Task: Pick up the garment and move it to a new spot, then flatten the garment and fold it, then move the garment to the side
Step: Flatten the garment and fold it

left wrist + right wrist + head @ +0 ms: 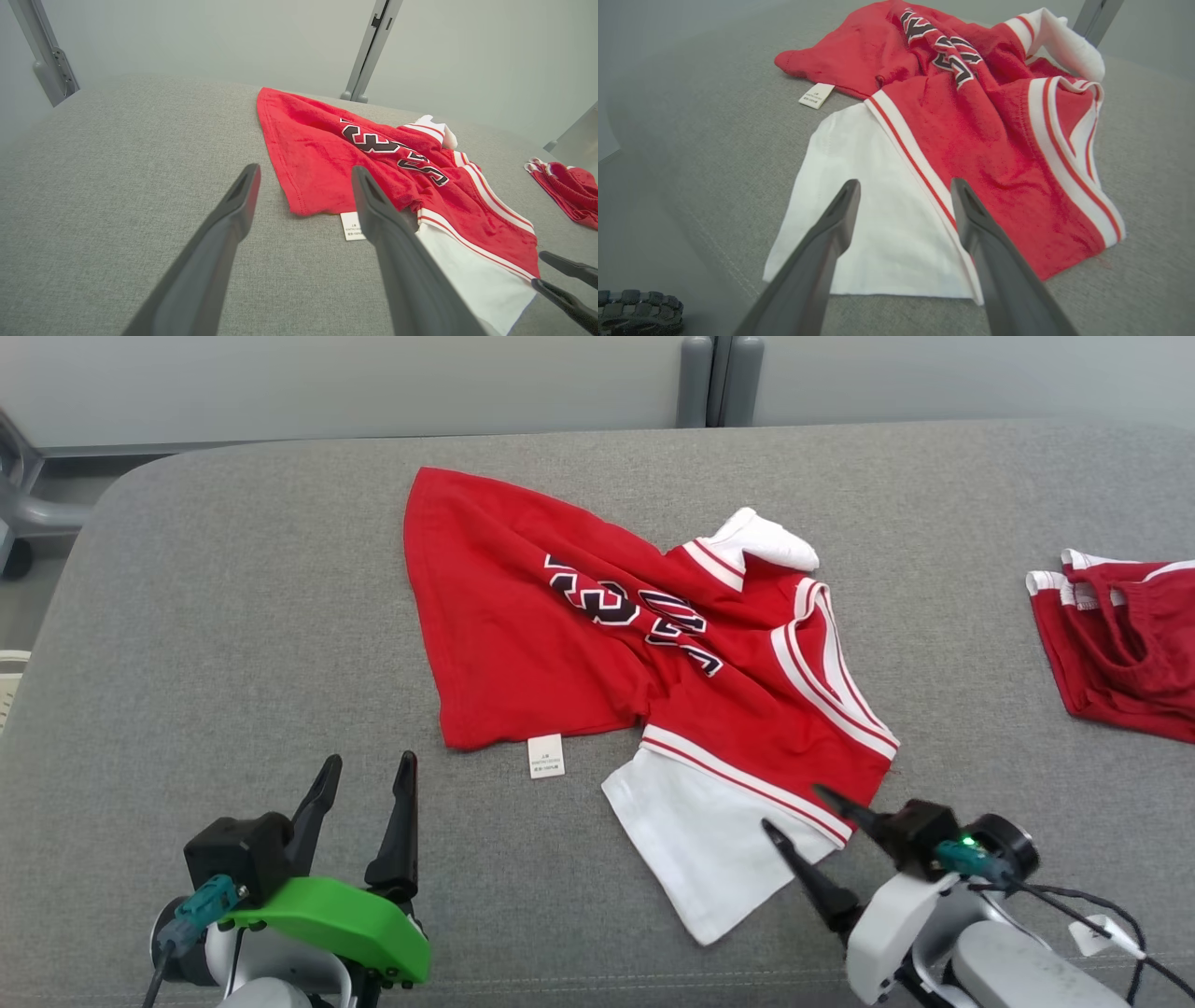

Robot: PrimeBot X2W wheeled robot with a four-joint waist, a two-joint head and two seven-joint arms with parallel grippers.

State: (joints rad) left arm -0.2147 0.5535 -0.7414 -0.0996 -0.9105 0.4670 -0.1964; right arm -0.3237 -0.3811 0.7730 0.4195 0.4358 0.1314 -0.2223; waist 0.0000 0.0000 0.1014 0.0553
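The garment (pixel 597 644) is a red jersey with white sleeves, white stripes and dark lettering, lying crumpled on the grey surface (pixel 233 644). One white sleeve (pixel 700 840) spreads toward me, and a small white label (pixel 546 756) pokes out at the hem. My right gripper (pixel 792 810) stands open just over the right end of that sleeve (pixel 878 219), holding nothing. My left gripper (pixel 366 767) is open at the lower left, apart from the garment (pixel 373 168), its fingertips short of the hem.
A second red garment with white trim (pixel 1120 644) lies at the right edge of the surface. Grey posts (pixel 719 378) stand behind the far edge. Bare grey surface extends to the left of the jersey.
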